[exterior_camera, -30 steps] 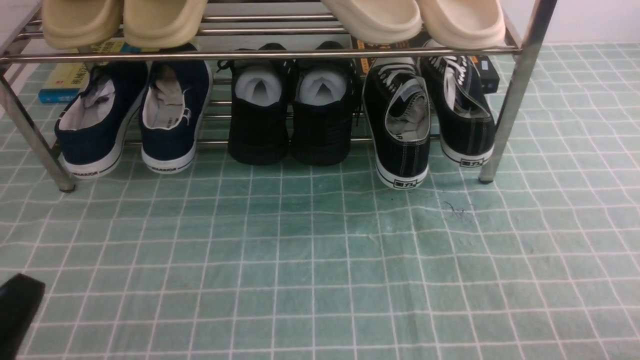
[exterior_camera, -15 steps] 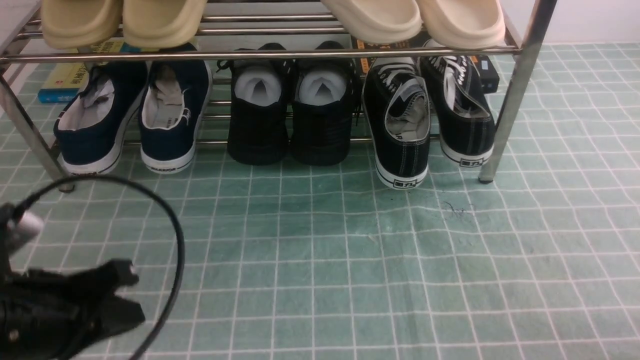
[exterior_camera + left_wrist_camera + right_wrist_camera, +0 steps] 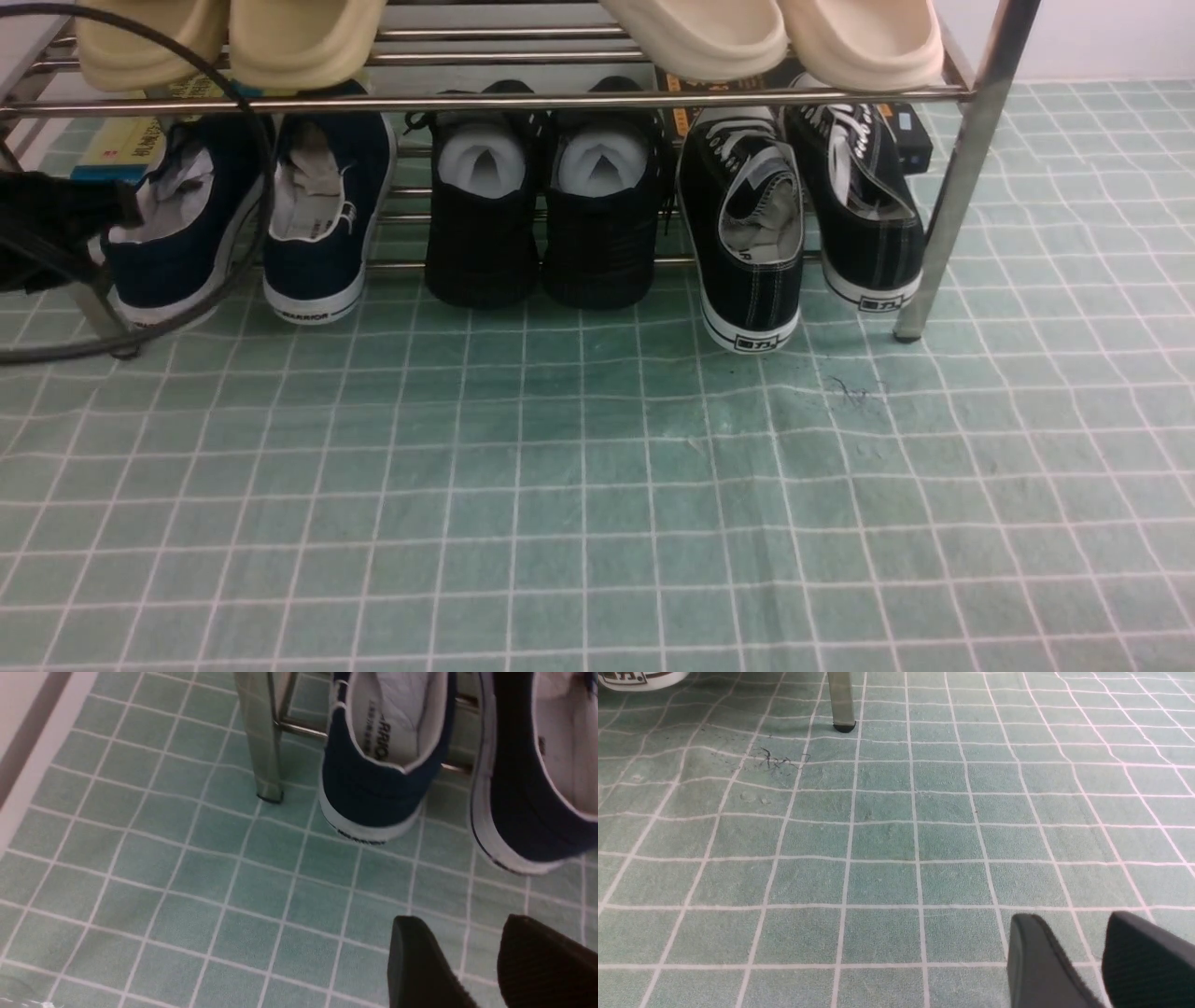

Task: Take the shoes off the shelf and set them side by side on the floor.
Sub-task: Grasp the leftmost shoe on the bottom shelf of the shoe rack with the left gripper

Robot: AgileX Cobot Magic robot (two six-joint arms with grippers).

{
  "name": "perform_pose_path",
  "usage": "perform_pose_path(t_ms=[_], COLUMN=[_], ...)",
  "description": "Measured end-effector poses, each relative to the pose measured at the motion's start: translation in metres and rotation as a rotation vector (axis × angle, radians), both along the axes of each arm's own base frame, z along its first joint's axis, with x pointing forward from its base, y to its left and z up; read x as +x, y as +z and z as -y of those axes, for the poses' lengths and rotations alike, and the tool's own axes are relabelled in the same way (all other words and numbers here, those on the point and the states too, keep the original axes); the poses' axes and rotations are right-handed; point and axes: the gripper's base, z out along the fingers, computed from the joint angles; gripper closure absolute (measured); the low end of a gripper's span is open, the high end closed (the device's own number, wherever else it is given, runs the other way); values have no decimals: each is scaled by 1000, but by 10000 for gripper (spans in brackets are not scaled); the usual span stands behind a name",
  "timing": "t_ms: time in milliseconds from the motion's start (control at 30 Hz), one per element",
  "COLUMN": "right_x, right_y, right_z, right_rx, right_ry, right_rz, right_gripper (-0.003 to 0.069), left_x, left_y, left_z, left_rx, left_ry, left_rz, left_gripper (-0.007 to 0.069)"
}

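Since the earlier front view, the left arm has risen from the lower left corner to the left edge, level with the lower tier. Its black cable now loops across the left navy slip-on and the upper bar of the shelf.

Both navy slip-ons, the right navy slip-on beside its mate, stand at the left end of the lower tier. Their heels face the camera and project past the front bar. Each white heel sole reads "WARRIOR". In the left wrist view, the insole print of the nearer shoe shows only "RRIO".

The left gripper hangs over the floor near the two heels and touches neither. Its fingers are parted, and only the grid shows between them. The right gripper also has its fingers spread over bare floor and holds nothing.

To the right on the same tier are an all-black pair with white stuffing and black lace-up sneakers. The sneakers' heel labels carry boxed characters too small to read. Beige slides and cream slides occupy the upper tier. A yellow-and-blue book lies behind the shelf, its title illegible.
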Motion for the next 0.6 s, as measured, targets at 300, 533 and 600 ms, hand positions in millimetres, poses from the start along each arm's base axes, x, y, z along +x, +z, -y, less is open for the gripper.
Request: perform_pose_path(t_ms=[300,533,600], right_x=[0,0,0], right_y=[0,0,0], right_z=[0,0,0], right_rx=[0,0,0], right_ry=[0,0,0], right_rz=[0,0,0], right_gripper=[421,421,421], left_x=[67,97,103], left_y=[-15,-32,-37], left_z=[-8,-10,-11], left_rx=[-9,48,70], left_ry=[137,120,108], left_rz=[-35,-128,-131], left_gripper=[325,267,256])
